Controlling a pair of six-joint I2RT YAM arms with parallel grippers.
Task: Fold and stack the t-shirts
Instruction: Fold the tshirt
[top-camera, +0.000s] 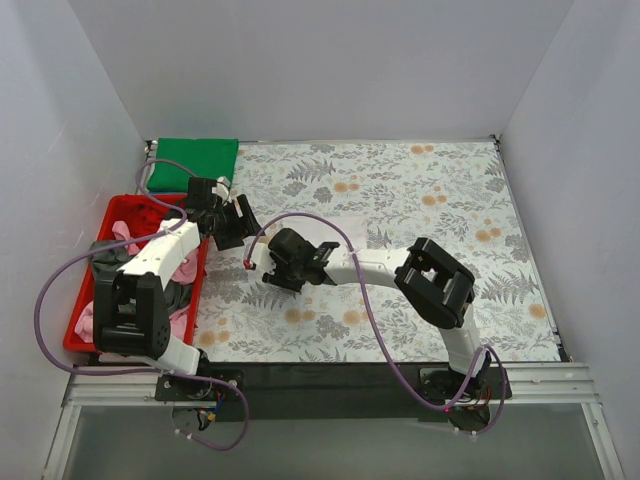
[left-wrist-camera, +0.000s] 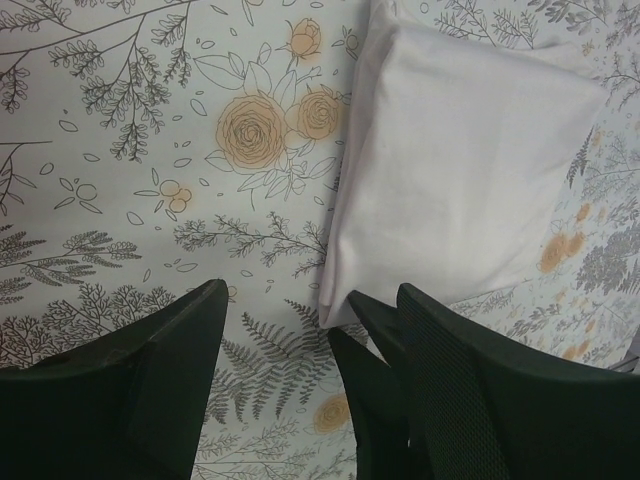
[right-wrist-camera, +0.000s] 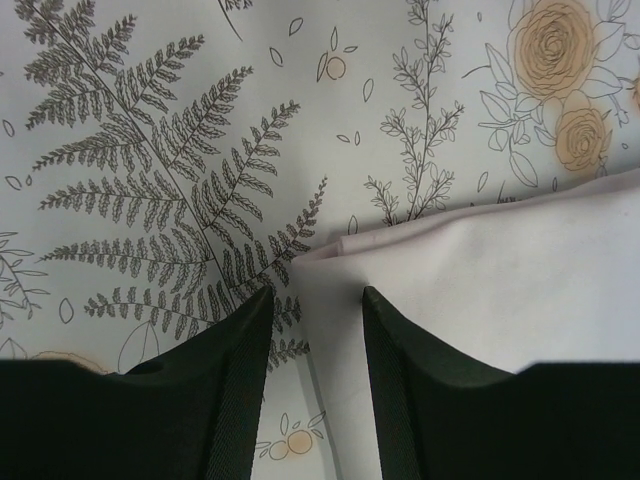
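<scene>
Nearest the arm bases, the right gripper hangs low over the bench with its jaws partly apart, a fairly narrow gap. They straddle one corner of the white t-shirt without pinching it, and the cloth in the gap lies flat. That placement suits a grasp on the corner, or a release of it; which of the two cannot be told from here.

Just beyond and to the left, the left gripper stands wide and holds nothing. Its jaws frame the same corner of the shirt, probably so that both arms can work the bundle together. The shirt is folded into a neat rectangle with crisp edges. It lies on the floral cloth that covers the bench, roughly mid-bench and left of centre. In my judgement it is folded and waiting to be carried to the stack.

At the left edge sits the red bin, partly hidden by the left arm. It holds a loose, unfolded heap: pink t-shirt cloth shows in several places, with something dark grey among it. A red garment cannot be made out against the red plastic.

Farthest away, in the far left corner behind the bin, the green t-shirt lies folded flat, likely the base of the stack.
</scene>
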